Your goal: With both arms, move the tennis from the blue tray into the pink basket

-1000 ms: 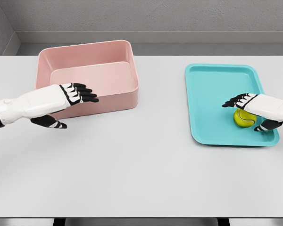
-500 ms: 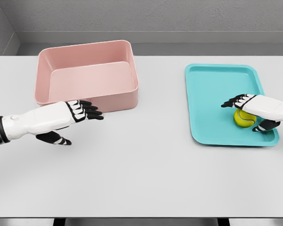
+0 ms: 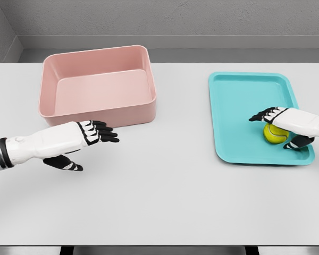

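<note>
A yellow-green tennis ball [image 3: 275, 134] lies in the near right part of the blue tray [image 3: 239, 106]. My right hand [image 3: 279, 127] arches over the ball, fingers stretched above it and thumb low on its near right side; it is not closed on it. My left hand [image 3: 90, 143] hovers above the table in front of the pink basket [image 3: 98, 87], fingers straight and pointing right, thumb hanging below. The basket holds nothing.
The pink basket stands at the back left and the blue tray at the right of a white table [image 3: 165, 186]. A grey wall runs behind the table's far edge.
My left hand has dropped and drawn toward me, away from the basket's front wall. The right hand has stayed over the ball with barely any shift.
</note>
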